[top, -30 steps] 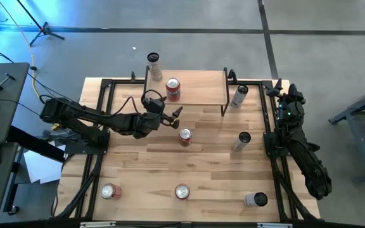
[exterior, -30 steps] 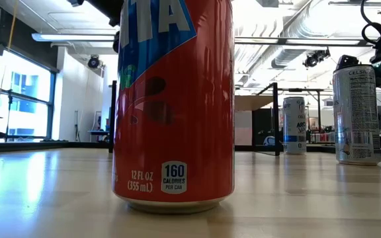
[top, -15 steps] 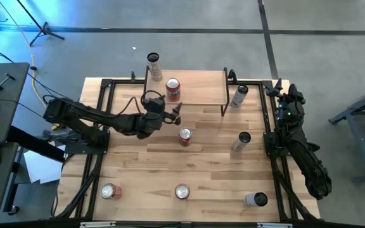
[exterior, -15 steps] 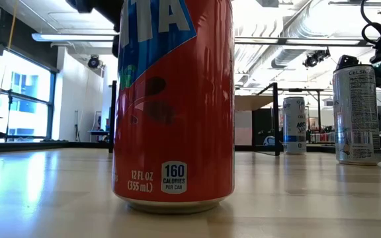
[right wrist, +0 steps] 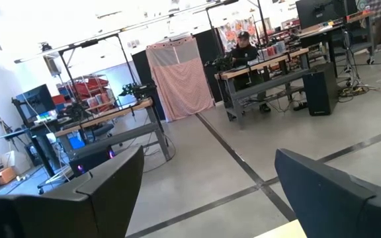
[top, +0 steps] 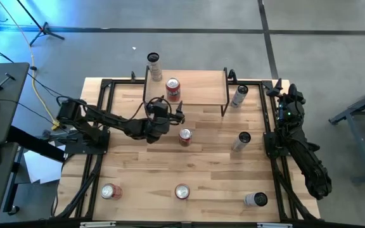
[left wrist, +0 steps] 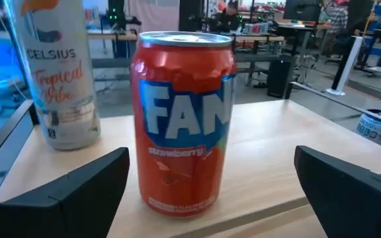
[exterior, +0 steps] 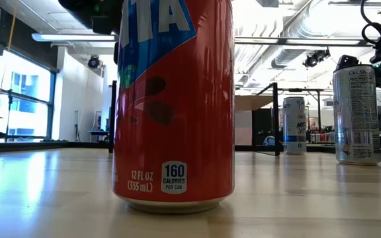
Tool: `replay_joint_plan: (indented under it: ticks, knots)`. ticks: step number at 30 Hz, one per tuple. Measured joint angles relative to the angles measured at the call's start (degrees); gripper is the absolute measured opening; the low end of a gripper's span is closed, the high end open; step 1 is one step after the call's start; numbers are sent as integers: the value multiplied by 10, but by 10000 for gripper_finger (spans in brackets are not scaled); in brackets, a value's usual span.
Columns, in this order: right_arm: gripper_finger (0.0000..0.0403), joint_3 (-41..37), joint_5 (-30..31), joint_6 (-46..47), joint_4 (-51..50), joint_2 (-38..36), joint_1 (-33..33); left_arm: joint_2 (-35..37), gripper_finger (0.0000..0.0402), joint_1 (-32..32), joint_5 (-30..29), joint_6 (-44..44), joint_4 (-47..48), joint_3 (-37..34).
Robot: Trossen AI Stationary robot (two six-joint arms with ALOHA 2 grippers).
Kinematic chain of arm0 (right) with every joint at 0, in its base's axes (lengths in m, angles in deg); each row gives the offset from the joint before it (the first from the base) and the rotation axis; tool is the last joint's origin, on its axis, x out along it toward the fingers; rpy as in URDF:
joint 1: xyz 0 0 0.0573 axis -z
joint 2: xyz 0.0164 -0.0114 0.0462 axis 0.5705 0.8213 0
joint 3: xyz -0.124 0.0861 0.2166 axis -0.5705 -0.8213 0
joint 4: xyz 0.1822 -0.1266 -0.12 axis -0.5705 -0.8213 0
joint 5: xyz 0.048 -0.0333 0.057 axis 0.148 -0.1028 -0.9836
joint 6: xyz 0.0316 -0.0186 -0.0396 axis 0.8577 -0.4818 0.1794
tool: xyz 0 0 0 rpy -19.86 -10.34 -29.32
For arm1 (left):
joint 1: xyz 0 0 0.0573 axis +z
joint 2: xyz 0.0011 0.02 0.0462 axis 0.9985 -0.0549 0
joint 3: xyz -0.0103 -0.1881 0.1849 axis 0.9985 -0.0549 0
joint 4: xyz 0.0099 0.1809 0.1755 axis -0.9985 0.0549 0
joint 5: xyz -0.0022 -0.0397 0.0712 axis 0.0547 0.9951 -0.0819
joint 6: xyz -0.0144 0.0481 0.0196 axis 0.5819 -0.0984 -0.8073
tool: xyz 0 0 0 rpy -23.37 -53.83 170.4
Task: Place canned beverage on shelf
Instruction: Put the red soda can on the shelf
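The shelf (top: 198, 88) carries one red can (top: 172, 87) near its left end; the board to that can's right lies bare. The left gripper (top: 177, 116), fingers (left wrist: 78, 188) spread wide, sits just in front of that can, with another red can (top: 184, 136) close in front of it on the surface (top: 138, 171). A pale can (top: 153, 62) stands on the shelf's back left corner, a silver can (top: 238, 95) beside its right legs.

One can (top: 172, 89) stands on the shelf (top: 198, 88), another (top: 154, 65) on its back left corner — a third (top: 184, 136) on the worktop (top: 209, 171) before it, three more along the front edge.
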Motion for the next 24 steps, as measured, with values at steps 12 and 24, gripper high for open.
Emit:
replay_joint_plan:
  ticks: [12, 24]
  knots:
    - [328, 0, 0, 0, -1, 0, 0, -14, 400, 20, -20, -12, -19, 0]
    - [328, 0, 0, 0, -1, 0, 0, -14, 400, 37, -15, -28, -14, 0]
